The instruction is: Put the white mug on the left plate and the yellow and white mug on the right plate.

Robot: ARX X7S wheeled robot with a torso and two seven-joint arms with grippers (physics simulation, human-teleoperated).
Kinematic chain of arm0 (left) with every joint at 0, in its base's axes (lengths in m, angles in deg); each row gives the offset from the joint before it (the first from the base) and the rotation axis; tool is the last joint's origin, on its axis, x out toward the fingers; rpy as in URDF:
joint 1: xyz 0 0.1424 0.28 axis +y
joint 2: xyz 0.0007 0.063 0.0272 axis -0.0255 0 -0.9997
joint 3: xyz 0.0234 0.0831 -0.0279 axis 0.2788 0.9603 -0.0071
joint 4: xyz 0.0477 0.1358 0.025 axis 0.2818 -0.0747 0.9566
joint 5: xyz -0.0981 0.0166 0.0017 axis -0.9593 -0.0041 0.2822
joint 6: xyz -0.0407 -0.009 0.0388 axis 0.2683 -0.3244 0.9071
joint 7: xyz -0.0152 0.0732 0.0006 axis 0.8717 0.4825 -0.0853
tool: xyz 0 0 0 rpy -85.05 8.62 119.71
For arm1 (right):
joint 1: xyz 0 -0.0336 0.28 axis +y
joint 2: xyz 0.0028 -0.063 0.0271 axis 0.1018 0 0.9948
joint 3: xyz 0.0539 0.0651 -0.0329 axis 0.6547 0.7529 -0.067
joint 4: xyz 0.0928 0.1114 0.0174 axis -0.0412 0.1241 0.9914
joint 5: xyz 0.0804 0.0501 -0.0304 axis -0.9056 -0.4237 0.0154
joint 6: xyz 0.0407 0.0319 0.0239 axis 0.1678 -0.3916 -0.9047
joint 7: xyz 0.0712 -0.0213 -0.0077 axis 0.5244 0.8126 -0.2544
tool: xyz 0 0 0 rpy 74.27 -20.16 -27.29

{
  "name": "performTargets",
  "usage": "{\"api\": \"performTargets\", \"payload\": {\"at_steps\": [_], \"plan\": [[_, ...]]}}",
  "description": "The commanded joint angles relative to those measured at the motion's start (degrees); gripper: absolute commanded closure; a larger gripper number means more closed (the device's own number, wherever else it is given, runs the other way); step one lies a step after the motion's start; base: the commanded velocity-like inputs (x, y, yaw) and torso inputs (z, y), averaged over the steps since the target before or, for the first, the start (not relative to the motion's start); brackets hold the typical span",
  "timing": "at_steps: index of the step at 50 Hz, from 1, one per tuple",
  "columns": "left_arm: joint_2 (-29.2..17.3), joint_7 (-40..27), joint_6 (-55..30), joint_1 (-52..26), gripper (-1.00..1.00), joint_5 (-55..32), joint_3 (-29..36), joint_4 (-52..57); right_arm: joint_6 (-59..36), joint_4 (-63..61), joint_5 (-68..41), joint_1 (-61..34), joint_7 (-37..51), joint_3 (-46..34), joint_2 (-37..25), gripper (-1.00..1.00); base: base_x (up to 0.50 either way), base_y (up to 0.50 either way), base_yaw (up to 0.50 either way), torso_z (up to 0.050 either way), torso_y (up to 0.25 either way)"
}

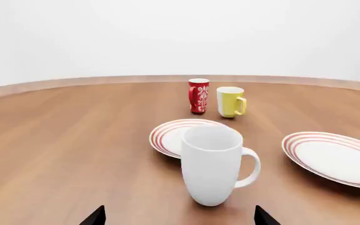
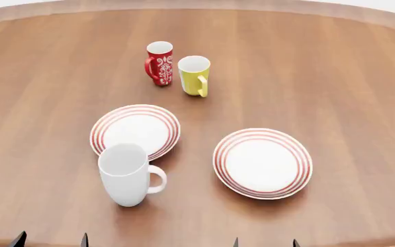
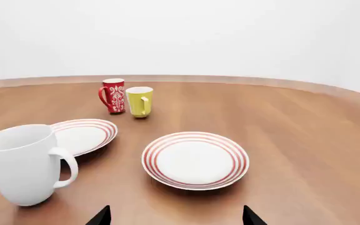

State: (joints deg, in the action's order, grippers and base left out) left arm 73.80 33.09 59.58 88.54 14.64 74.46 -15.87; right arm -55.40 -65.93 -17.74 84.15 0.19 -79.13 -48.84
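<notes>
Wooden table (image 2: pixel 335 67) surface carries every item we see. We find the white mug (image 2: pixel 126 175) standing upright on the wood at the near left, just in front of the left plate (image 2: pixel 135 131), with its handle pointing right toward the right plate (image 2: pixel 263 162); its rim overlaps the left plate's near edge in our head view, but whether they touch we cannot tell. We find the yellow and white mug (image 2: pixel 195 75) upright at the far side, just beside the red patterned mug (image 2: pixel 160 63) on its left, both well apart from the plates. Both plates carry nothing. Our left gripper (image 2: pixel 50 241) and right gripper (image 2: pixel 265 243) show only dark fingertips at the near edge, spread wide apart and gripping nothing; the left pair lines up before the white mug.
</notes>
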Motion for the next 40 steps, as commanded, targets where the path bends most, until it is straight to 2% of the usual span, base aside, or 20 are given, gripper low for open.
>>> {"api": "performTargets", "payload": {"at_steps": [1, 7, 8, 9, 12, 18, 25, 40], "plan": [[-0.83, -1.44, -0.63, 0.02, -1.00, -0.61, 1.13, 0.39, 0.66, 0.39, -1.93, -0.12, 0.90, -0.74, -0.78, -1.00, 0.00, 0.00, 0.00, 0.000, 0.000], [-2.25, -2.51, -1.76, 0.93, -1.00, -0.98, 3.59, 2.36, 0.87, -0.74, -6.56, 0.60, 0.27, -1.87, -1.97, -1.00, 0.00, 0.00, 0.00, 0.000, 0.000], [-5.03, -3.50, 6.48, 3.89, -1.00, 0.00, 7.88, -3.29, 11.20, 17.36, -9.51, -9.37, 8.02, -16.79, -2.18, -1.00, 0.00, 0.00, 0.00, 0.000, 0.000], [-0.72, -0.77, -1.44, 1.16, -1.00, 2.18, 2.23, 2.12, 0.40, -0.70, -4.68, 0.54, -1.40, -0.06, -0.43, -1.00, 0.00, 0.00, 0.00, 0.000, 0.000], [-1.57, -1.55, -2.70, 1.15, -1.00, 1.04, 2.70, 3.66, 1.90, -1.85, -5.29, 1.02, -0.06, -0.97, -1.33, -1.00, 0.00, 0.00, 0.07, 0.000, 0.000], [-2.30, -3.26, -4.26, 0.39, -1.00, -0.07, 3.06, 5.30, 1.58, -2.41, -6.16, 0.70, 0.58, -2.48, -2.58, -1.00, 0.00, 0.00, 0.50, 0.000, 0.000], [-3.13, -4.79, -2.31, 1.21, -1.00, 0.99, 5.18, 4.72, 1.33, -3.21, -6.58, 1.18, 1.42, -3.33, -3.56, -1.00, 0.00, 0.00, 0.50, 0.000, 0.000], [-4.80, -5.52, -3.63, 0.90, -1.00, -0.90, 5.99, 6.01, 0.73, -3.67, -6.04, 0.48, 3.20, -6.12, -4.37, -1.00, 0.00, 0.00, 0.50, 0.000, 0.000]]}}
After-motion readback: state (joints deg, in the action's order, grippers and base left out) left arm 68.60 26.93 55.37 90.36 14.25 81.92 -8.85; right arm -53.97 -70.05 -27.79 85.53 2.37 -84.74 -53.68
